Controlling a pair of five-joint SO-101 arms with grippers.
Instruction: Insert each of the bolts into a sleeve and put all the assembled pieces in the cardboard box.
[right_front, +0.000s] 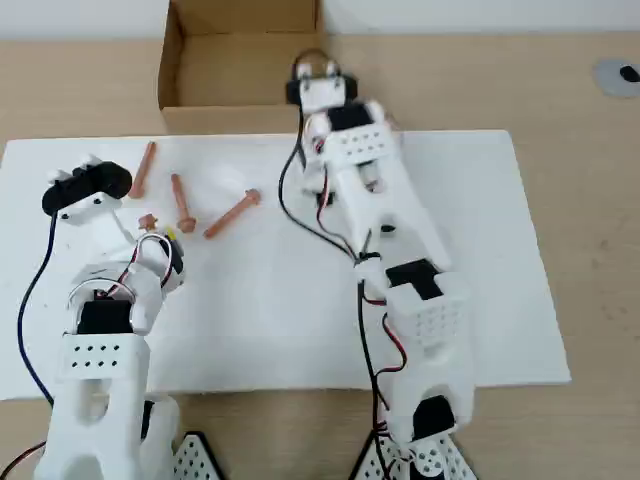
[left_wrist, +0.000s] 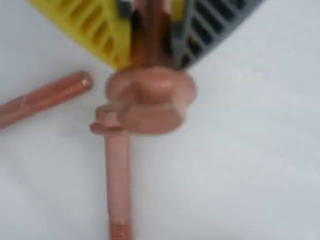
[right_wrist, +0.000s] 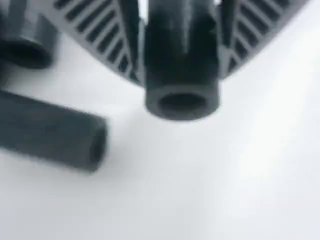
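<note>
My left gripper (left_wrist: 150, 55), with one yellow and one grey finger, is shut on the shank of a copper bolt (left_wrist: 150, 97) whose head points at the white mat. In the high view this gripper (right_front: 155, 228) sits at the mat's left. A second bolt (left_wrist: 117, 175) lies right under the held one and a third (left_wrist: 45, 100) lies beside it. My right gripper (right_wrist: 182, 50) is shut on a black sleeve (right_wrist: 182, 75), held just above the mat with its bore facing outward. Two more sleeves (right_wrist: 50, 132) (right_wrist: 25, 45) lie close by.
The open cardboard box (right_front: 240, 60) stands at the back edge of the white mat (right_front: 280, 300). Three loose bolts (right_front: 143, 168) (right_front: 182, 203) (right_front: 232, 214) lie in front of it. The right arm (right_front: 360, 170) stretches across the mat's middle toward the box.
</note>
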